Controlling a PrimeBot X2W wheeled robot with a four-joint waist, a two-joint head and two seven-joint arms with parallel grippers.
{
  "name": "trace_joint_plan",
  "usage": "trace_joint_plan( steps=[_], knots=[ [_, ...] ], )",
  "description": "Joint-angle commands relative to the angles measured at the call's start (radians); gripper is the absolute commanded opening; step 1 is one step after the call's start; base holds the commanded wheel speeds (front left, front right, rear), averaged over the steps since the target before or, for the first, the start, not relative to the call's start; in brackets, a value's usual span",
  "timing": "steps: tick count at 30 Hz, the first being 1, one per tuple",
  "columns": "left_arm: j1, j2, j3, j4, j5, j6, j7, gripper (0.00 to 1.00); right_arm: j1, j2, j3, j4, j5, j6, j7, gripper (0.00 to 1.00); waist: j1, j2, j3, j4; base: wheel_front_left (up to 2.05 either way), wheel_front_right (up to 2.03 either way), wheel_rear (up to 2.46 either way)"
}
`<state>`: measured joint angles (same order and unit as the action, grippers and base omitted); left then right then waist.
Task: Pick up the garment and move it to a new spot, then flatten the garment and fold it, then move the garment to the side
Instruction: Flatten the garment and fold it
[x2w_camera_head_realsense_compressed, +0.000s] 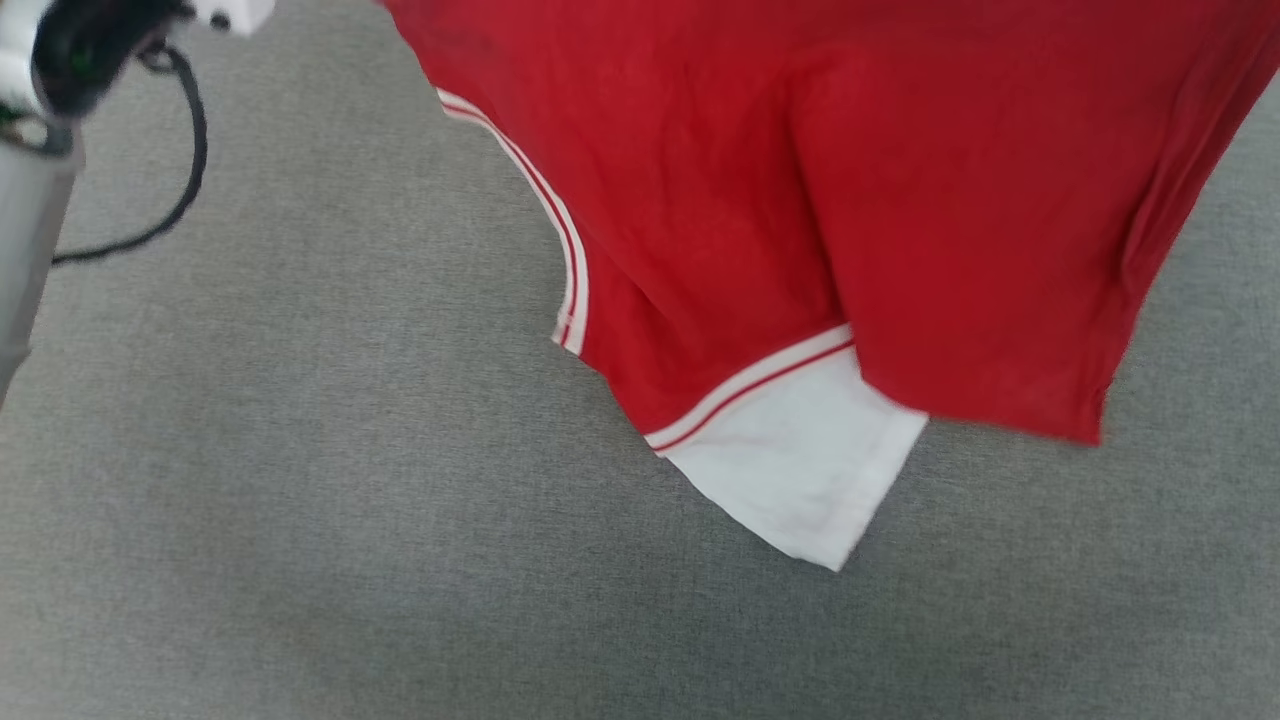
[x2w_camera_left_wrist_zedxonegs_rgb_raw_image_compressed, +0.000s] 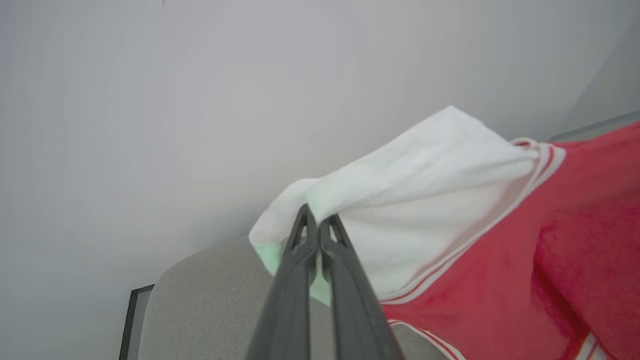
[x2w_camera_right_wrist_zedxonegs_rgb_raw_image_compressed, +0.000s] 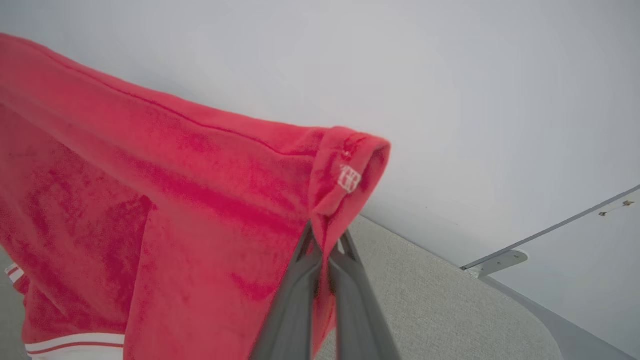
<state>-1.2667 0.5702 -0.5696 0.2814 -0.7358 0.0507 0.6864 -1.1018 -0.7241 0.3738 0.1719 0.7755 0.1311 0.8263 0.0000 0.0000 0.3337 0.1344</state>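
Observation:
The garment (x2w_camera_head_realsense_compressed: 800, 200) is bright-red cloth with white end panels edged by thin red-and-white stripes. It hangs lifted over the grey fabric surface (x2w_camera_head_realsense_compressed: 300, 500), its lower white panel dangling lowest in the head view. In the left wrist view my left gripper (x2w_camera_left_wrist_zedxonegs_rgb_raw_image_compressed: 316, 220) is shut on a white end panel of the garment (x2w_camera_left_wrist_zedxonegs_rgb_raw_image_compressed: 425, 200). My right gripper (x2w_camera_right_wrist_zedxonegs_rgb_raw_image_compressed: 327, 240) pinches a bunched red corner of the garment (x2w_camera_right_wrist_zedxonegs_rgb_raw_image_compressed: 200, 190) that carries a small white label. The cloth is stretched between the two grips.
Grey woven fabric covers the surface below. A pale forearm (x2w_camera_head_realsense_compressed: 30, 230) with a looping black cable (x2w_camera_head_realsense_compressed: 185, 150) stands at the head view's upper left. A plain pale wall rises behind the surface's rounded edge (x2w_camera_right_wrist_zedxonegs_rgb_raw_image_compressed: 500, 300) in both wrist views.

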Motion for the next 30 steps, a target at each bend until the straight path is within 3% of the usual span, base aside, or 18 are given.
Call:
trace_joint_plan(
  steps=[1,5,9,13,14,15,18,21,24,26,30],
  knots=[
    [-0.015,-0.003,-0.001,0.008,0.008,-0.004,-0.006,0.00,-0.012,0.009,-0.004,0.006,-0.004,-0.001,-0.001,0.00,0.0000,0.0000,0.003,-0.005,0.00,0.00,0.00],
    [-0.120,-0.059,-0.014,0.100,0.058,-0.024,-0.091,0.00,-0.093,0.063,-0.027,0.073,-0.089,-0.001,-0.064,0.00,0.0000,0.0000,0.038,-0.021,0.00,0.00,0.00],
    [-0.256,-0.128,-0.019,0.224,0.143,-0.019,-0.270,0.00,-0.212,0.139,-0.041,0.221,-0.217,-0.001,-0.208,0.00,0.0000,0.0000,0.089,-0.036,0.00,0.00,0.00],
    [-0.407,-0.174,-0.026,0.342,0.256,0.011,-0.509,0.00,-0.339,0.214,-0.065,0.374,-0.376,-0.001,-0.462,0.00,0.0000,0.0000,0.128,-0.044,0.00,0.00,0.00],
    [-0.462,-0.192,-0.022,0.392,0.295,0.029,-0.628,0.00,-0.383,0.247,-0.092,0.447,-0.443,-0.001,-0.594,0.00,0.0000,0.0000,0.139,-0.044,0.00,0.00,0.00],
    [-0.489,-0.200,-0.021,0.410,0.310,0.036,-0.692,0.00,-0.399,0.263,-0.105,0.478,-0.476,-0.001,-0.660,0.00,0.0000,0.0000,0.142,-0.044,0.00,0.00,0.00],
    [-0.516,-0.215,-0.021,0.468,0.333,0.032,-0.843,0.00,-0.419,0.310,-0.110,0.567,-0.542,-0.001,-0.769,0.00,0.0000,0.0000,0.142,-0.038,0.00,0.00,0.00],
    [-0.466,-0.221,-0.051,0.538,0.330,-0.034,-0.884,0.00,-0.384,0.342,-0.069,0.659,-0.536,-0.001,-0.767,0.00,0.0000,0.0000,0.131,-0.032,0.00,0.00,0.00],
    [-0.389,-0.222,-0.079,0.603,0.293,-0.116,-0.834,0.00,-0.325,0.360,0.006,0.707,-0.477,-0.001,-0.725,0.00,0.0000,0.0000,0.113,-0.026,0.00,0.00,0.00],
    [-0.325,-0.224,-0.094,0.642,0.261,-0.148,-0.771,0.00,-0.270,0.372,0.055,0.714,-0.399,-0.001,-0.676,0.00,0.0000,0.0000,0.099,-0.022,0.00,0.00,0.00],
    [-0.181,-0.232,-0.123,0.664,0.179,-0.173,-0.650,0.00,-0.149,0.332,0.145,0.667,-0.262,-0.001,-0.591,0.00,0.0000,0.0000,0.071,-0.009,0.00,0.00,0.00]
  ],
)
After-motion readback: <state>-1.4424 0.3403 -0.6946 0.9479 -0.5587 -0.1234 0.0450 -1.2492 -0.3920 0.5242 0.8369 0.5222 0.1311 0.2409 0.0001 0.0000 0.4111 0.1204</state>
